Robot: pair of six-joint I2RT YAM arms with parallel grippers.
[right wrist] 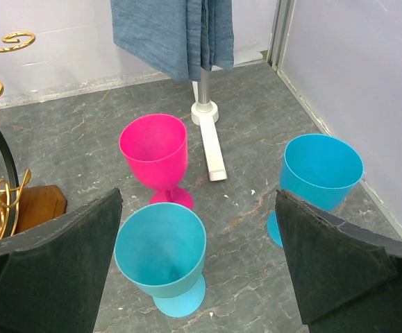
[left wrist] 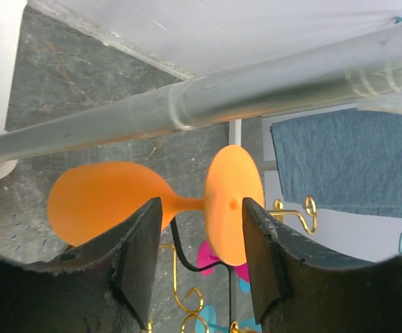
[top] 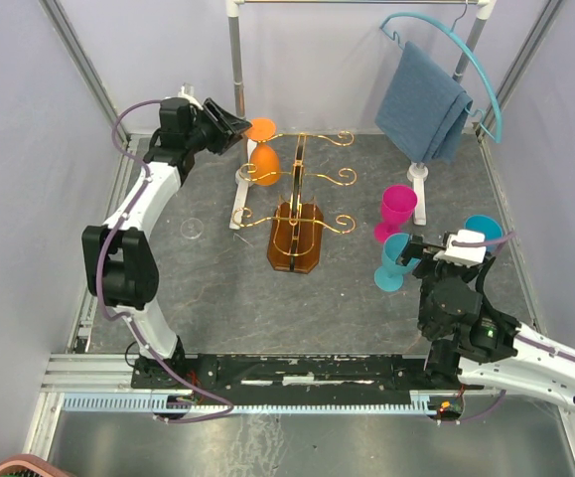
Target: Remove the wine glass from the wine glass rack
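An orange wine glass (top: 263,159) hangs upside down from the upper left arm of the gold wire wine glass rack (top: 303,175), which stands on a brown wooden base (top: 295,238). My left gripper (top: 239,128) is up at the glass's foot. In the left wrist view the jaws (left wrist: 201,208) stand open on either side of the orange stem and foot disc (left wrist: 232,201); the bowl (left wrist: 103,198) lies past the left finger. I cannot tell whether a finger touches the glass. My right gripper (top: 422,248) is wide open and holds nothing, above a teal glass (right wrist: 160,253).
A pink glass (top: 397,207) and two teal glasses (top: 394,260) (top: 483,229) stand right of the rack. A blue towel (top: 422,104) on a teal hanger hangs from the white pole stand (top: 235,50) at the back. Its white feet (top: 418,194) lie on the grey floor.
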